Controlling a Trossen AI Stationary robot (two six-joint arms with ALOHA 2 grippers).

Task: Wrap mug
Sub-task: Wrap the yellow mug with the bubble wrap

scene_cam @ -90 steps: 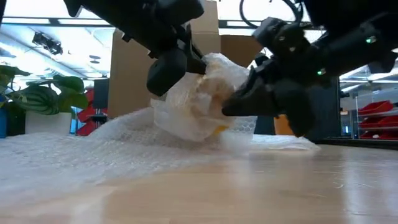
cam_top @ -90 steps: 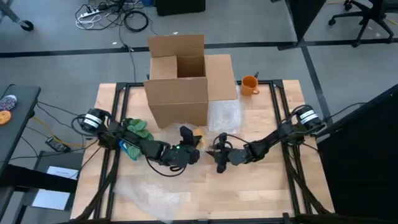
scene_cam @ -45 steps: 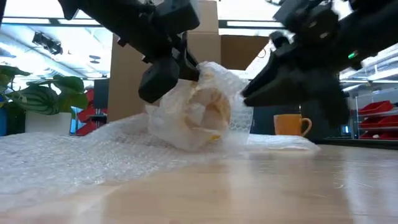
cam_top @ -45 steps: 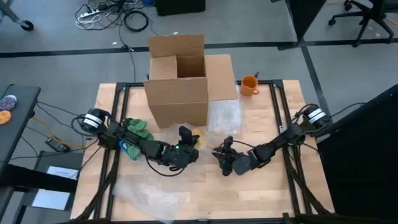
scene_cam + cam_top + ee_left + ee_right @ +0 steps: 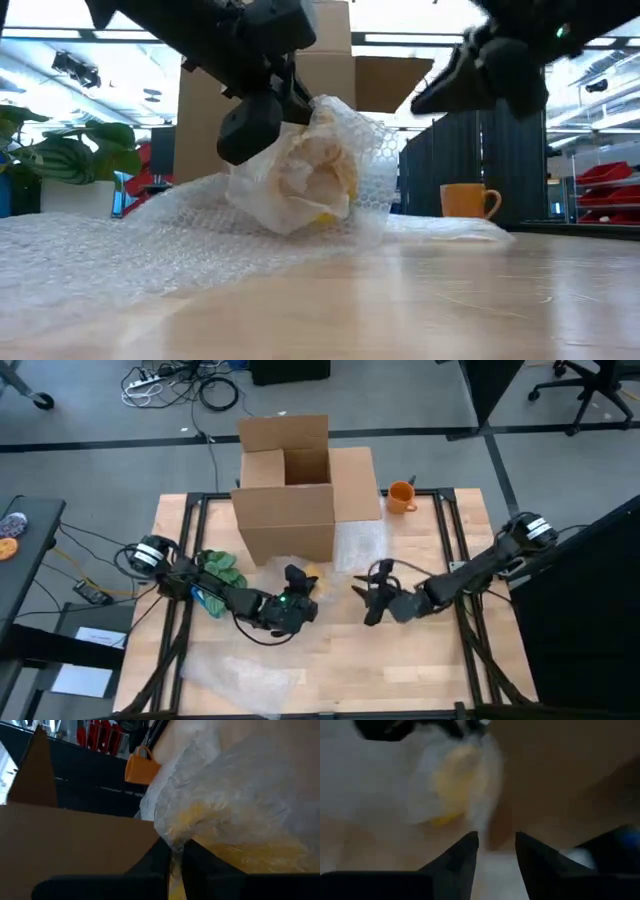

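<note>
**Wrapped mug held by left gripper; right gripper backed off**

Nearest the low camera: a bubble wrap sheet (image 5: 120, 245) lies spread over the wooden table (image 5: 400, 670), running up toward the bundle.

Mid-table: the mug (image 5: 315, 175), yellow and swathed in bubble wrap, sits just in front of the cardboard box (image 5: 290, 485), near the table's centre. In the low view its long axis lies roughly level, slightly tilted; a pale hollow, apparently its mouth, faces the low camera. The underside of the bundle rests on or just above the sheet; contact cannot be confirmed.

Left gripper (image 5: 296, 586): fingers pressed together on the wrap at the bundle's upper edge, seen pinching film in the left wrist view (image 5: 176, 854).

Right gripper (image 5: 377, 592): fingers spread, nothing between them (right wrist view (image 5: 495, 851)). It sits well apart from the bundle, toward the right side of the table, raised above the surface.

Change from a second ago: the right gripper was touching the bundle's side; it has since let go and drawn away rightward. The bundle has tipped a little, with the left grip unchanged.

Farther back: green plant (image 5: 218, 567) at left, then an orange cup (image 5: 401, 495) beside the box at the table's far edge.
</note>
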